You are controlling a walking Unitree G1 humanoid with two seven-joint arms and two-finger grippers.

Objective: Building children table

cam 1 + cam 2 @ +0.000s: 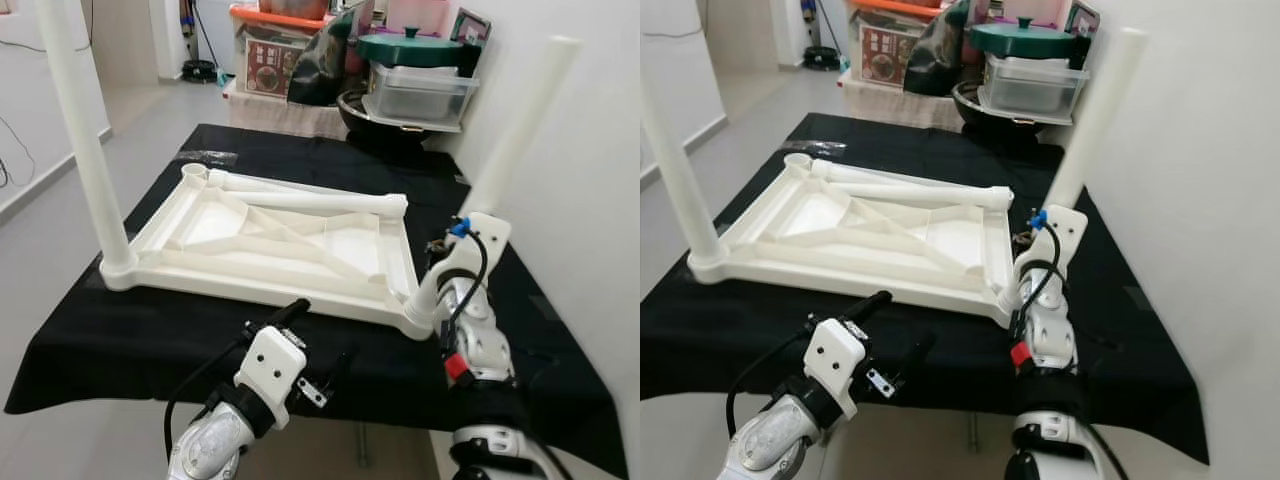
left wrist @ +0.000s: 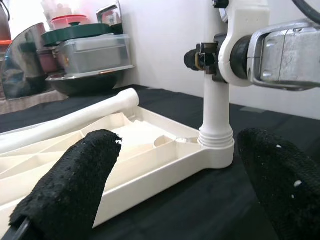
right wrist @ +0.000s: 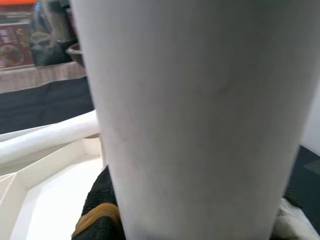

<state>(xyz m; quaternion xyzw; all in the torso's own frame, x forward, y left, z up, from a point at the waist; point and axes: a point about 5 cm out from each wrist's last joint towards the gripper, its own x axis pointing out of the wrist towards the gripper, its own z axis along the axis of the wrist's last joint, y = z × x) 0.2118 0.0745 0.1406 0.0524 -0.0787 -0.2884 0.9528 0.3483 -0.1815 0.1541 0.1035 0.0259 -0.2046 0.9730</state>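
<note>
Left gripper (image 1: 300, 340) hovers, jaws apart; right gripper (image 1: 440, 285) clamps the corner leg (image 1: 520, 125) between its jaws. Upturned children's table (image 1: 270, 240) has two legs standing, two loose legs (image 1: 300, 198) lying beyond.

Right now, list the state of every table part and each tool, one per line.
Tabletop: upside down on the black cloth.
Near right leg: upright in its corner socket, held.
Near left leg: upright in its socket.
Two loose legs: lying flat across the tabletop's underside.
Far left socket: empty.
Right tool: shut on the near right leg, low down.
Left tool: open, holding nothing, before the tabletop's near edge.
</note>
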